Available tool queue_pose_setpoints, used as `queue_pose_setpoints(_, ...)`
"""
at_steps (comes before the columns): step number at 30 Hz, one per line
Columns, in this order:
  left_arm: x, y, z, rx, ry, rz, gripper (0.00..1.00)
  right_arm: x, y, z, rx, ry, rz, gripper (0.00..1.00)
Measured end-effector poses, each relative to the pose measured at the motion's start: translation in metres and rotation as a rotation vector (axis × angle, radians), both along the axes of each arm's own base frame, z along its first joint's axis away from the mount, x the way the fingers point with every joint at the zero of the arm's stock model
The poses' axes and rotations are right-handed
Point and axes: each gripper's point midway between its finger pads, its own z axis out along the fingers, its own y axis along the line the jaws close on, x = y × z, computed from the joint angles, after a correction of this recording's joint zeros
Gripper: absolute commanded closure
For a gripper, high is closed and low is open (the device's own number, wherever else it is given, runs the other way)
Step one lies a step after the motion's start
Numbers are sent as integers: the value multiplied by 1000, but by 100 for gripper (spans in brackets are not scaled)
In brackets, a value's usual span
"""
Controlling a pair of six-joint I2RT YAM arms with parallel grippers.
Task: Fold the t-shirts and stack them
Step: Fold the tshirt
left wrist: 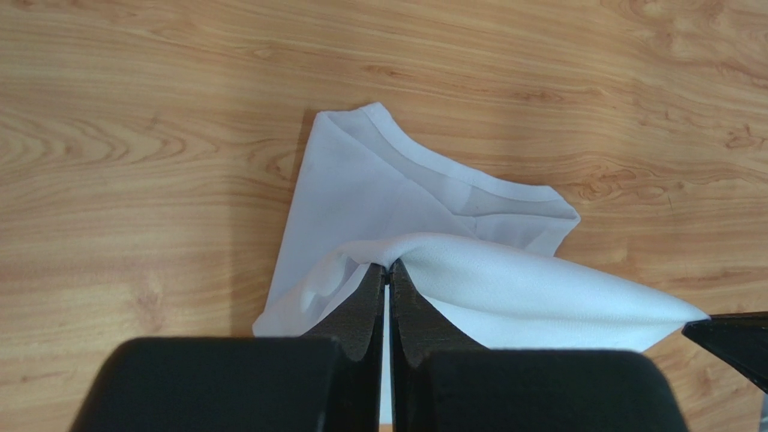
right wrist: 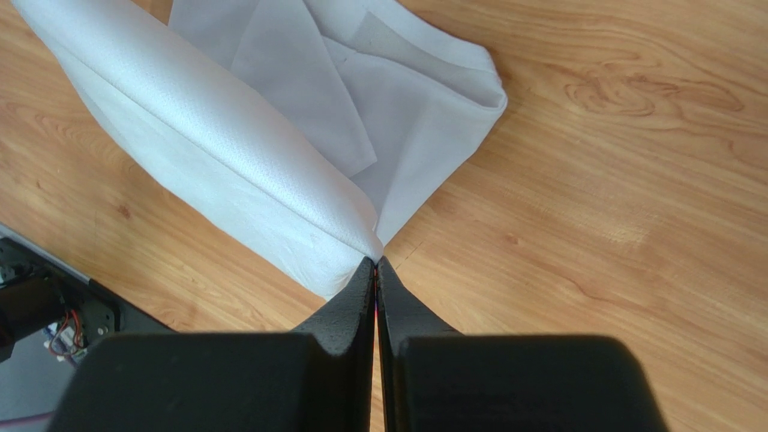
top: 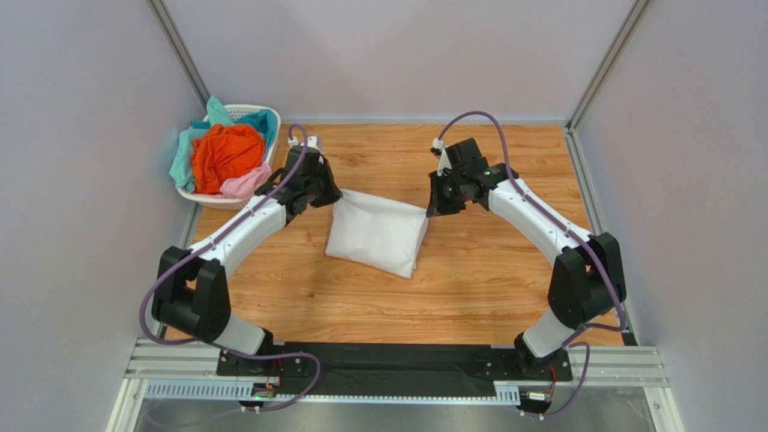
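The white t-shirt (top: 374, 238) lies partly folded on the middle of the wooden table, its far edge lifted and stretched between both grippers. My left gripper (top: 328, 200) is shut on the far left corner; in the left wrist view the cloth (left wrist: 541, 297) bunches over the closed tips (left wrist: 388, 267). My right gripper (top: 435, 208) is shut on the far right corner; in the right wrist view that corner of the shirt (right wrist: 225, 135) meets the closed tips (right wrist: 375, 262). Orange (top: 225, 155), teal (top: 185, 160) and pale pink (top: 245, 184) t-shirts are piled in the basket.
The white lattice basket (top: 245, 111) stands at the far left corner of the table, just behind the left arm. Grey walls close in the table on the left, back and right. A black base rail (top: 397, 360) runs along the near edge.
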Motion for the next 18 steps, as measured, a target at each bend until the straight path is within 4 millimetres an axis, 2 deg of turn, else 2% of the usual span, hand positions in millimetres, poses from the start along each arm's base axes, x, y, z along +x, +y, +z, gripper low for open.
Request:
queue_pose_setpoints(9,28,-8,-36,9,78,-28,100,32,-3,-22,-46,18,-46,100)
queue_pose_setpoints(18,47,-5,-48,14,100,-37,100,53,-3,-42,-69,44,-68,100)
